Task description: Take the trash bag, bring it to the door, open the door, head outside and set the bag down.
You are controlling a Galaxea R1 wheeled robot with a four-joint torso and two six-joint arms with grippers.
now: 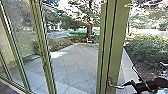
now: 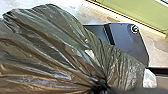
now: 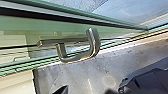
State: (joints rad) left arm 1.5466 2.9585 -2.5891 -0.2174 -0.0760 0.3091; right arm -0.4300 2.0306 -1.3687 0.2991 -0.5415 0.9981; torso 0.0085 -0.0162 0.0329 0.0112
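Observation:
In the head view my right gripper (image 1: 132,85) is at the right, close beside the metal door handle (image 1: 111,84) low on the green door frame (image 1: 117,37). The right wrist view shows the bent handle (image 3: 95,45) large against the green-framed glass; whether the gripper touches it, I cannot tell. Across the left wrist view spreads the dark, shiny trash bag (image 2: 50,50). Its folds draw together into a tight neck at my left gripper (image 2: 100,88), which is shut on it.
Glass panes in green posts (image 1: 42,47) stand on the left. Beyond the glass lie a paved yard (image 1: 75,65), a tree (image 1: 89,30) and bushes (image 1: 147,50) on the right. A pale door sill (image 3: 125,47) runs along the floor.

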